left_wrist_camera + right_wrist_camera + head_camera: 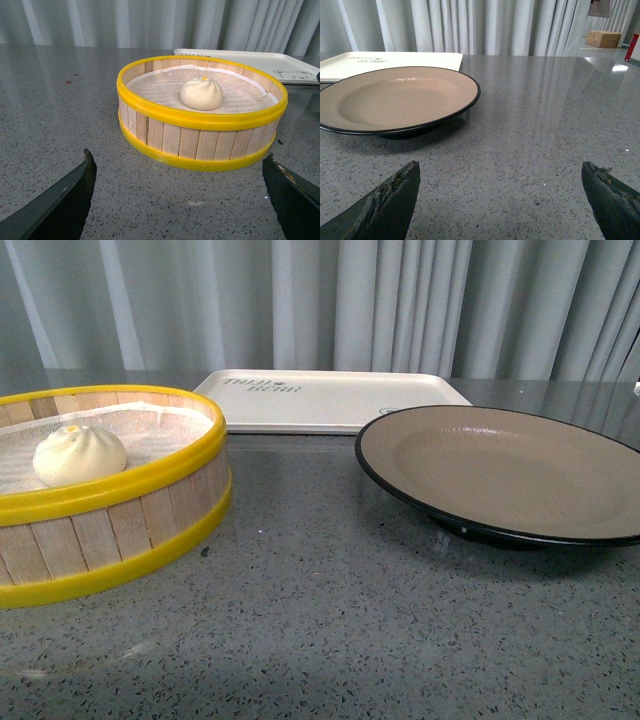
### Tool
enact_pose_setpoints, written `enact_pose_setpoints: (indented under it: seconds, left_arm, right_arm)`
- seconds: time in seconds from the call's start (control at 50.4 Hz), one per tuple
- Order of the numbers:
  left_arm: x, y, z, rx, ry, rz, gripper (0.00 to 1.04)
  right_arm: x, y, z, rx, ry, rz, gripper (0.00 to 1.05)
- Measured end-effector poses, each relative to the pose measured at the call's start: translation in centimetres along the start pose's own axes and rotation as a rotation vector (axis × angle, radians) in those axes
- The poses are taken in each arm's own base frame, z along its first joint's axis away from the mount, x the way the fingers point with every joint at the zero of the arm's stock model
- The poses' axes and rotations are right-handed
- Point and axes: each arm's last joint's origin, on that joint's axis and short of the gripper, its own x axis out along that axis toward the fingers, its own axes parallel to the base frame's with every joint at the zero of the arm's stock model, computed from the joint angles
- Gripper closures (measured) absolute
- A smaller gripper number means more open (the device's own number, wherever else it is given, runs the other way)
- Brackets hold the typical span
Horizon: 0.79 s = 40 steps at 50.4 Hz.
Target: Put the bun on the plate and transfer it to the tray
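The cream-white bun lies on white cloth inside a yellow-rimmed wooden steamer basket at the left. The tan plate with a black rim stands empty at the right. The cream tray lies behind both, empty. Neither gripper shows in the front view. My left gripper is open and empty, low over the table, short of the basket and bun. My right gripper is open and empty, short of the plate, which lies off to one side of it. The tray shows beyond the plate.
The grey speckled table runs back to pale curtains. A cardboard box stands on the floor far off beyond the table in the right wrist view.
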Motion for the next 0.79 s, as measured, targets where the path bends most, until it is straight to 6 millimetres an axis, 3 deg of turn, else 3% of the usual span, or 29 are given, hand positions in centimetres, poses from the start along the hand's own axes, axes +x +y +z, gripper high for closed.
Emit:
enact_pose_setpoints:
  seconds: [0.794]
  left_arm:
    - [0.0,0.0,0.0,0.0,0.0,0.0,0.07]
  right_arm:
    - [0.0,0.0,0.01,0.0,0.0,0.0,0.08]
